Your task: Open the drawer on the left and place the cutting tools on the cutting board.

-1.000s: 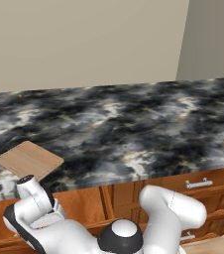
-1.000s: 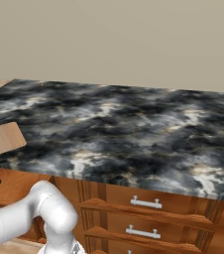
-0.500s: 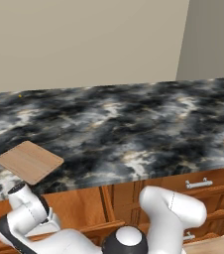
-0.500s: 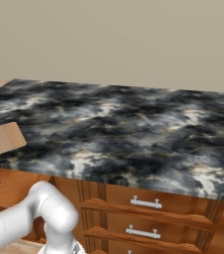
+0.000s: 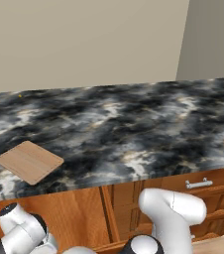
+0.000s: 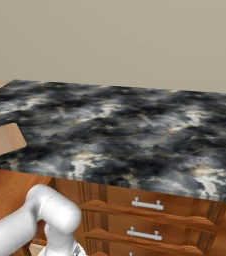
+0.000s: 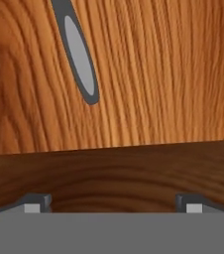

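The cutting board (image 5: 29, 161) lies on the marbled counter near its front left edge, also in the right base view (image 6: 2, 140). My arm bends down below the counter's edge at the left, in front of the reddish-brown wood of the drawer (image 5: 64, 213). In the hand view, my gripper (image 7: 113, 206) is open, its fingertips (image 7: 34, 204) wide apart over a wood-grain surface (image 7: 158, 74). A slim grey metal piece with a dark rim (image 7: 79, 57) lies on that wood ahead of the fingers, apart from them. I cannot tell whether it belongs to the knife or the peeler.
The dark marbled counter (image 5: 134, 119) runs wide under a beige wall. Narrower stacked drawers with silver bar handles (image 5: 198, 183) sit below it at the right, seen too in the right base view (image 6: 146, 204). A darker wood band (image 7: 114, 171) crosses the hand view just before the fingertips.
My hand has sunk lower in front of the cabinet at the left. The cutting board and counter have not moved.
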Tool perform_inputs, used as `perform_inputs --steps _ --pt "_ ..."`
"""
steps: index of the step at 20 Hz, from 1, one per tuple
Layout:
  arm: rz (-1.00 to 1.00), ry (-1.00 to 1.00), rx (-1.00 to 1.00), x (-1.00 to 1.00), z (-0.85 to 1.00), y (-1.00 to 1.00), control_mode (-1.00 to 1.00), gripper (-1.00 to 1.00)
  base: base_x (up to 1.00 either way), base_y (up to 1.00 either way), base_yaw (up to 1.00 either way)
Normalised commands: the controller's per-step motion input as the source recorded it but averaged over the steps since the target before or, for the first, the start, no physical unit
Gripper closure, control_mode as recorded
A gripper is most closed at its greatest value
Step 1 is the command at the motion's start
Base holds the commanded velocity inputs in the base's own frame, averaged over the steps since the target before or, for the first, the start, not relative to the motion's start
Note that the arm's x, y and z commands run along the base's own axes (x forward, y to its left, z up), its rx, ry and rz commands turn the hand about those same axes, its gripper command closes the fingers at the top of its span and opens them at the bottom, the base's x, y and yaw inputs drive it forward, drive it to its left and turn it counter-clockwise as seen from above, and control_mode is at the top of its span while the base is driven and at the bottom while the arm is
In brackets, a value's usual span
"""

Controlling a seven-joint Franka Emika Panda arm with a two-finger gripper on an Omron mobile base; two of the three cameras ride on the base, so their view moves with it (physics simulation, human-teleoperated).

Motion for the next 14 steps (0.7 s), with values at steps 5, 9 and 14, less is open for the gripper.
perform_inputs --steps 5,9,14 --pt "0.0 -0.02 0.0 -0.57 0.1 0.08 -1.0 -1.0 0.0 0.0 0.0" --pt "0.0 -0.14 0.0 0.21 0.54 0.0 -1.0 -1.0 0.0 0.0 0.0" --pt "0.0 -0.14 0.0 0.76 0.56 0.0 -1.0 -1.0 0.0 0.0 0.0"
